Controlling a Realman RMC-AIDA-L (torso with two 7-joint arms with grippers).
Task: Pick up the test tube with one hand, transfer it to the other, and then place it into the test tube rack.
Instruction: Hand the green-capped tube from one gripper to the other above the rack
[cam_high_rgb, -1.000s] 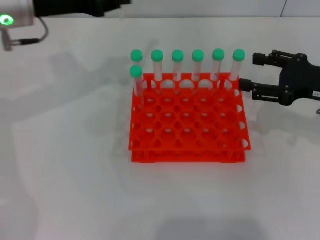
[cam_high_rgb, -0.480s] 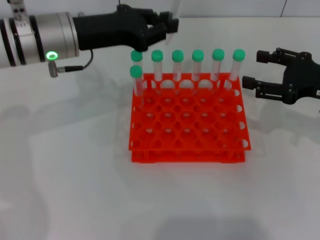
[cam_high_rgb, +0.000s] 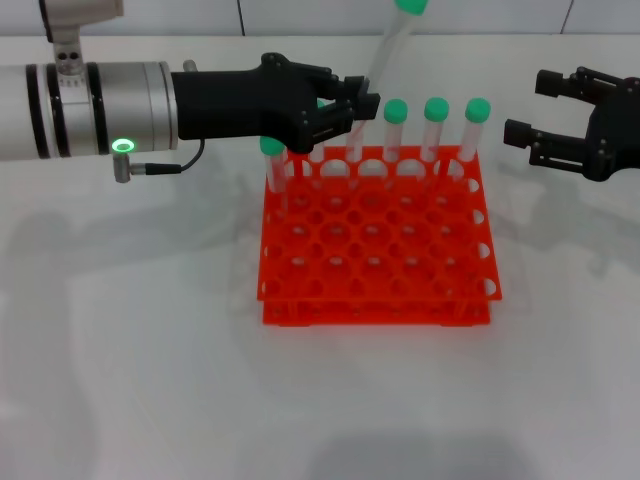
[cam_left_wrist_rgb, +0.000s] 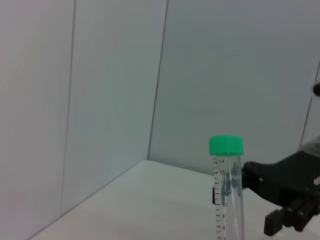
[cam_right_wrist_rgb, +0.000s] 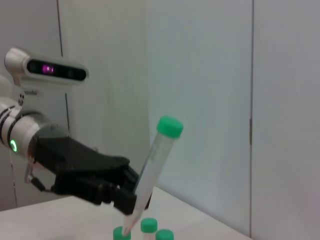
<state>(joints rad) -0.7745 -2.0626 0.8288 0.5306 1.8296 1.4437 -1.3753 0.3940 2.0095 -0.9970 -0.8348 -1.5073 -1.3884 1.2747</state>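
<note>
Tube (cam_high_rgb: 385, 50) in the left gripper (cam_high_rgb: 345, 105), pinched near its base and tilted above the rack's (cam_high_rgb: 375, 240) back row, cap clear for handover; right gripper (cam_high_rgb: 545, 130) waits beside the rack, jaws wide.

The test tube (cam_left_wrist_rgb: 227, 192), at the lower right of the left wrist view, bears printed graduation marks; "14" is legible below the cap, lower numerals unclear.
</note>
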